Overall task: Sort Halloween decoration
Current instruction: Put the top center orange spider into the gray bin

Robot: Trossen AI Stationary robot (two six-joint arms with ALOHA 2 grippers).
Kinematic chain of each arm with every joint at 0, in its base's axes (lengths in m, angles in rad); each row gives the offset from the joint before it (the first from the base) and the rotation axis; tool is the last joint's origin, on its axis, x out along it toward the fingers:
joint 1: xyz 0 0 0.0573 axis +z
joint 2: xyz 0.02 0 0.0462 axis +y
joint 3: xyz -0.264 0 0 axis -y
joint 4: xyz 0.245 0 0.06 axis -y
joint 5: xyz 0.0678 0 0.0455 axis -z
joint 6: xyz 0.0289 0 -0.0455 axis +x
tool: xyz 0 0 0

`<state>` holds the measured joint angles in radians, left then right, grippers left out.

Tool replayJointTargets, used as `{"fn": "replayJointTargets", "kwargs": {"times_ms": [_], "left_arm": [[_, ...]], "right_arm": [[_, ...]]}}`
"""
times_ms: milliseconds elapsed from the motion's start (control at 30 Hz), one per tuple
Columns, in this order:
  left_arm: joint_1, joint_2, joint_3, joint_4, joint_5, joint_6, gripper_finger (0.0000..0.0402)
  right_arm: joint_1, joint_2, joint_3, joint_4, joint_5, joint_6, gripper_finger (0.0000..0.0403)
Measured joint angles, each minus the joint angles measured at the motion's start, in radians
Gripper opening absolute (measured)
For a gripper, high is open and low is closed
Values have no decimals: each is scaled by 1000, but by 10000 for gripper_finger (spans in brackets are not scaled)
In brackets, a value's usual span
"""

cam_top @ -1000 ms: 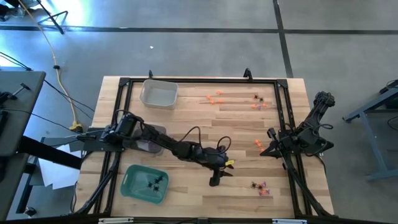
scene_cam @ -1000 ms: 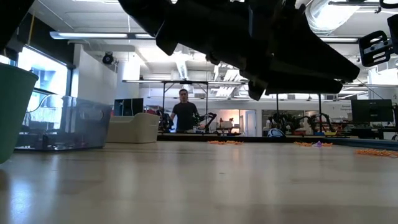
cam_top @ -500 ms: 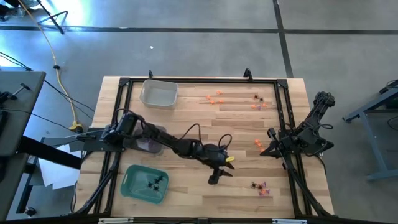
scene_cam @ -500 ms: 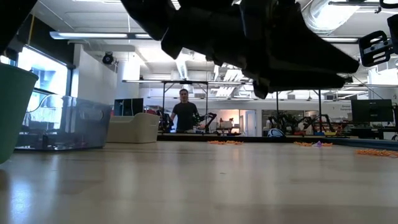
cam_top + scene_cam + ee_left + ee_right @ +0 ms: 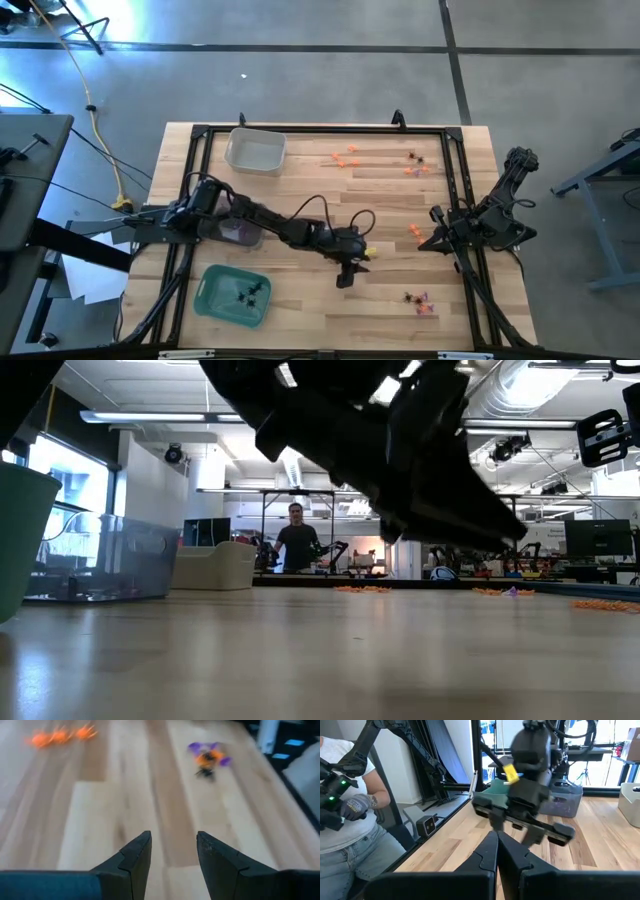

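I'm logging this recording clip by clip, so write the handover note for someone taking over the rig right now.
Left gripper: open, empty, stretched out over mid-table, pointing toward the mixed purple, orange and black trinkets near the front right.
Right gripper: shut, empty, parked at the table's right edge.
Done: a few black spider trinkets lie in the green tray.
The clear bin at the back left looks empty.
Left: the orange trinkets at the back, a mixed cluster at back right, an orange piece at right, and the front-right group.
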<state>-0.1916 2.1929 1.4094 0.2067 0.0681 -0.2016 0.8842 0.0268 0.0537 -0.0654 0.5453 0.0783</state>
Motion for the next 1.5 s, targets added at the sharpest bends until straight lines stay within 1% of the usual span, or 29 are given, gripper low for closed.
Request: {"fn": "replayJointTargets", "kwargs": {"times_ms": [200, 300, 400, 500, 700, 1067, 1333, 1500], "left_arm": [[21, 0, 0, -26, 7, 7, 146], [22, 0, 0, -22, 26, 52, 146], [22, 0, 0, -22, 21, 118, 146], [34, 0, 0, -23, 18, 151, 146], [91, -1, 0, -81, 13, 153, 146], [164, -1, 0, -116, 14, 154, 146], [186, -2, 0, -104, 31, 249, 146], [209, -2, 0, -114, 31, 258, 146]], "right_arm": [[0, 0, 0, 0, 0, 0, 0], [0, 0, 0, 0, 0, 0, 0], [0, 0, 0, 0, 0, 0, 0], [0, 0, 0, 0, 0, 0, 0], [0, 0, 0, 0, 0, 0, 0], [0, 0, 0, 0, 0, 0, 0], [0, 0, 0, 0, 0, 0, 0], [0, 0, 0, 0, 0, 0, 0]]}}
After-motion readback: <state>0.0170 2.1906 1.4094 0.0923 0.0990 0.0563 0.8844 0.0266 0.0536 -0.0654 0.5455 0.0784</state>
